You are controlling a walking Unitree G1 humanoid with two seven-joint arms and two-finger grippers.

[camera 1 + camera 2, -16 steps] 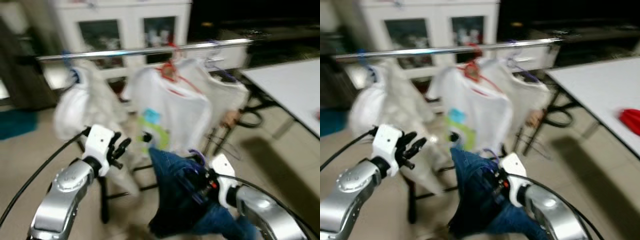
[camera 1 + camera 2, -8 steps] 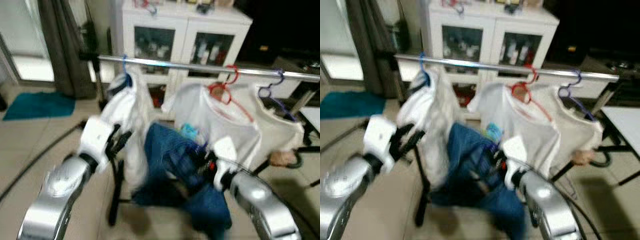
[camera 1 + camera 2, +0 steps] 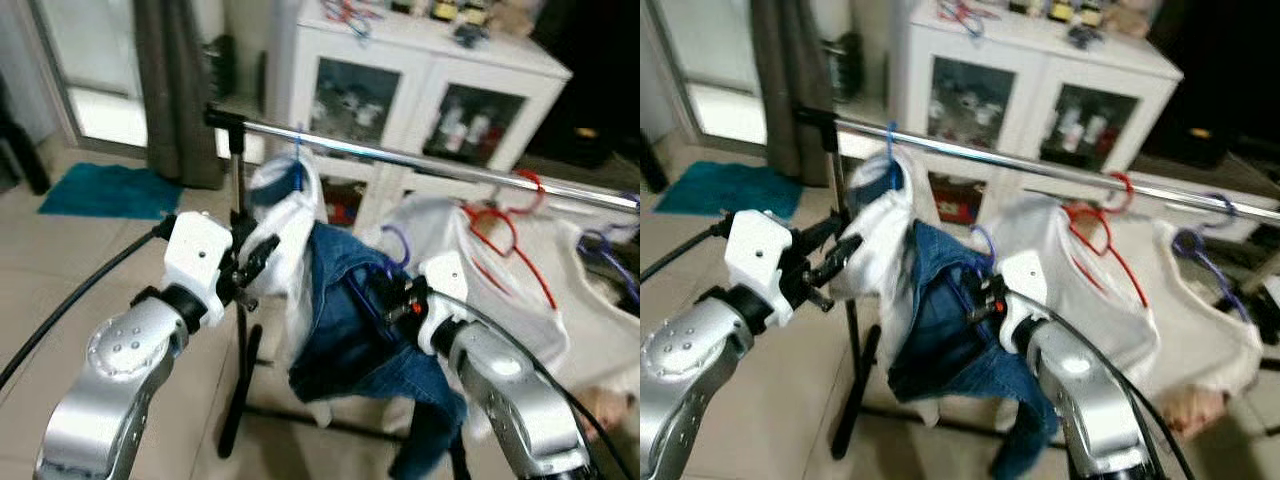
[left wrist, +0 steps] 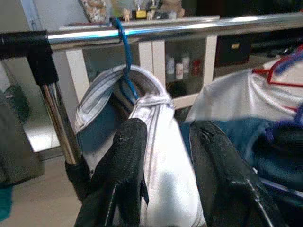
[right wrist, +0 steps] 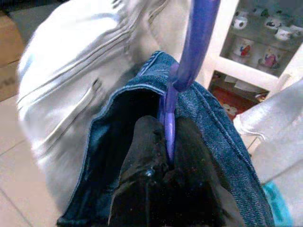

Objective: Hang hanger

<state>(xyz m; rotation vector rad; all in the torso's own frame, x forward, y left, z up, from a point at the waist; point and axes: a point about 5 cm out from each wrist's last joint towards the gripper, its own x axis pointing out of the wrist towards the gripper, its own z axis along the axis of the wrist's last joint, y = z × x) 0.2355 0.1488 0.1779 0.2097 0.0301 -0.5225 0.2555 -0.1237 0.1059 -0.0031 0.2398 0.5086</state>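
Right claw (image 3: pixel 392 300) is pinching the purple plastic hanger (image 5: pixel 189 61) carrying blue denim jeans (image 3: pixel 345 325) below the chrome rail (image 3: pixel 420 163); left claw (image 4: pixel 163 156), spread, is hovering beside the white trousers (image 4: pixel 161 156). Heavy denim could twist the hook past the rail.

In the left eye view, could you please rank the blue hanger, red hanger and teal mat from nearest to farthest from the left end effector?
From the left end effector:
1. Blue hanger, hooked on the rail just above it.
2. Red hanger, farther along the rail, towards the robot's right.
3. Teal mat, on the floor beyond the rack, left.
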